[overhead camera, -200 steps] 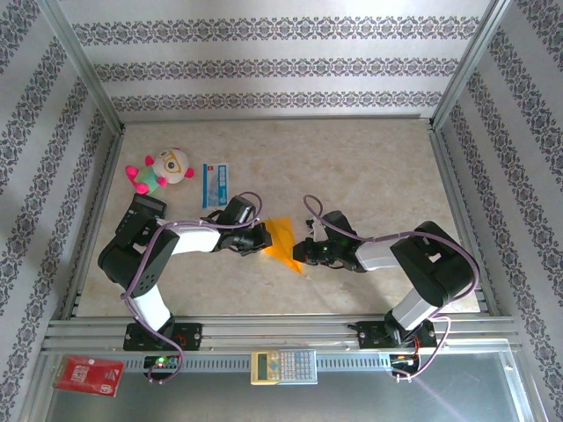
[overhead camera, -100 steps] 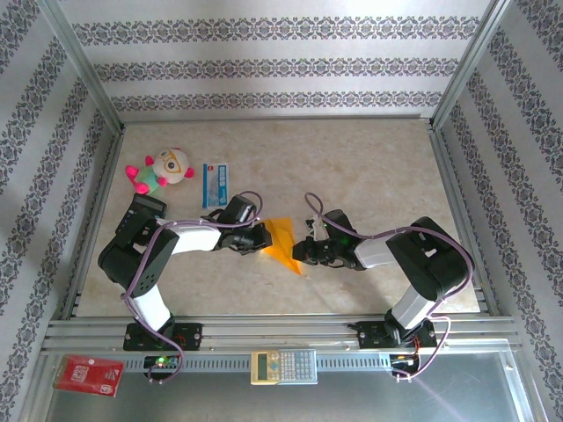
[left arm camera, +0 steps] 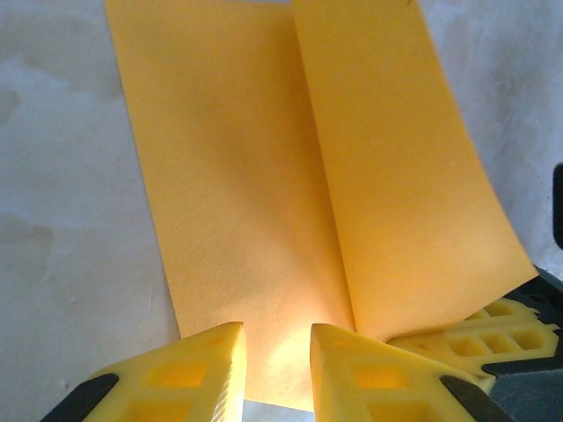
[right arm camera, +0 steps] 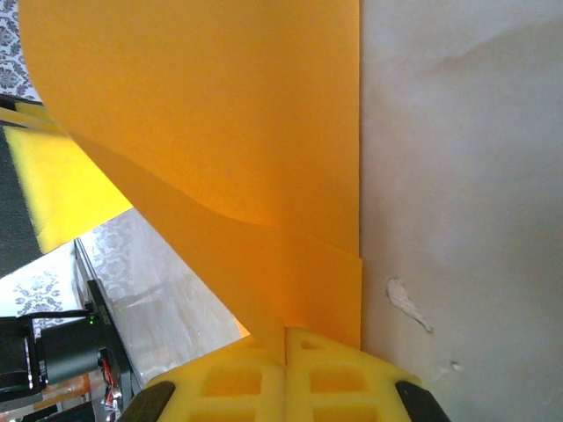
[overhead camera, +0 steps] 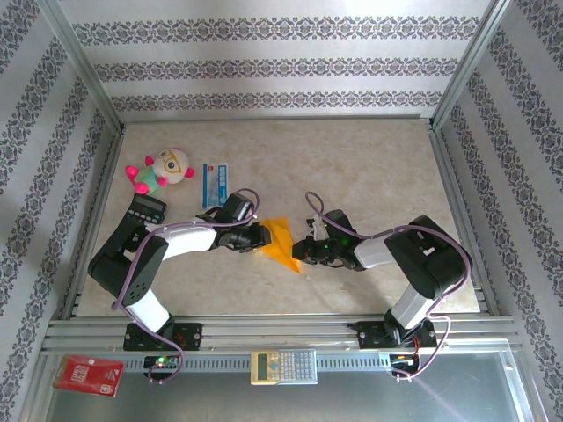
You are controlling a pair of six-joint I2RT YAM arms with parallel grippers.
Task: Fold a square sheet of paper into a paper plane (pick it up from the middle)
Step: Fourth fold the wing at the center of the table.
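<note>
Spanning from your right tool (right arm camera: 283,352), clamped shut on the edge nearest it, to your left tool (left arm camera: 273,360), parted astride the centre crease, the square sheet of paper (overhead camera: 283,236) should handle light, floppy and tear-prone; pinch gently at that crease.

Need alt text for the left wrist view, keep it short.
An orange-yellow sheet of paper with a centre crease spreads over a pale table. The left end effector has its two yellow fingers slightly apart at the sheet's near edge, and the right end effector grips the near right corner.
</note>
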